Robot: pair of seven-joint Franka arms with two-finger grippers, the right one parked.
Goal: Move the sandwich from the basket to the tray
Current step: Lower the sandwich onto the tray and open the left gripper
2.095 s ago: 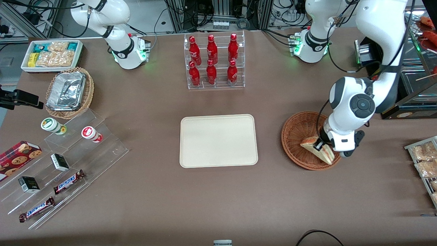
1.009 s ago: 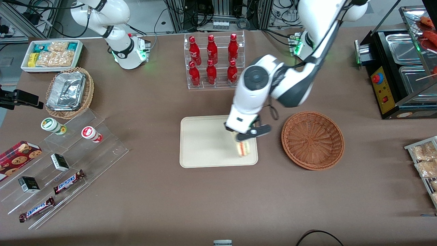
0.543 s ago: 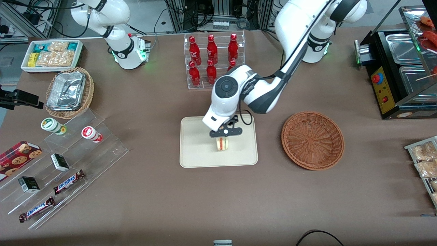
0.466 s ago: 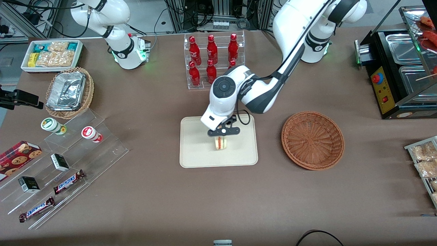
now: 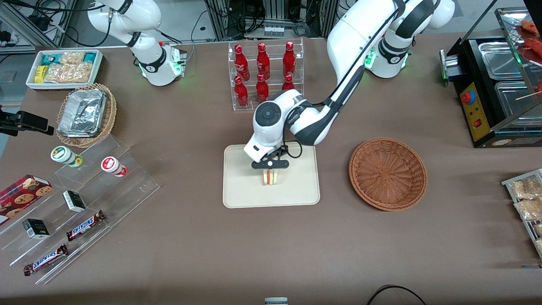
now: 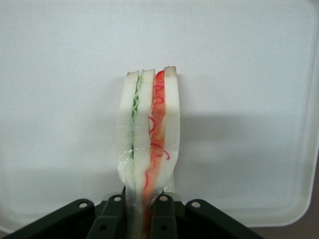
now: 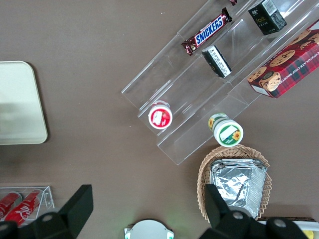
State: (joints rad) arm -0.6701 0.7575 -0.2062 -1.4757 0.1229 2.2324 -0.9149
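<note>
The sandwich point(image 5: 270, 177) point(image 6: 148, 139), white bread with green and red filling, hangs edge-down over the middle of the cream tray point(image 5: 241, 186) point(image 6: 60, 74). My left gripper point(image 5: 270, 166) point(image 6: 141, 211) is shut on the sandwich, its black fingers point(image 6: 164, 219) pinching the bread at one end. The reddish-brown wicker basket point(image 5: 387, 173) sits beside the tray toward the working arm's end, with nothing in it. I cannot tell whether the sandwich touches the tray.
A clear rack of red bottles point(image 5: 264, 76) stands farther from the front camera than the tray, close to my arm's elbow. Stepped acrylic shelves with snacks point(image 5: 76, 199) and a foil-container basket point(image 5: 87, 114) lie toward the parked arm's end. A food warmer point(image 5: 499, 84) stands at the working arm's end.
My gripper carried the sandwich out of the basket and across to the tray, then drifted a little toward the tray's middle. The basket now holds nothing.
</note>
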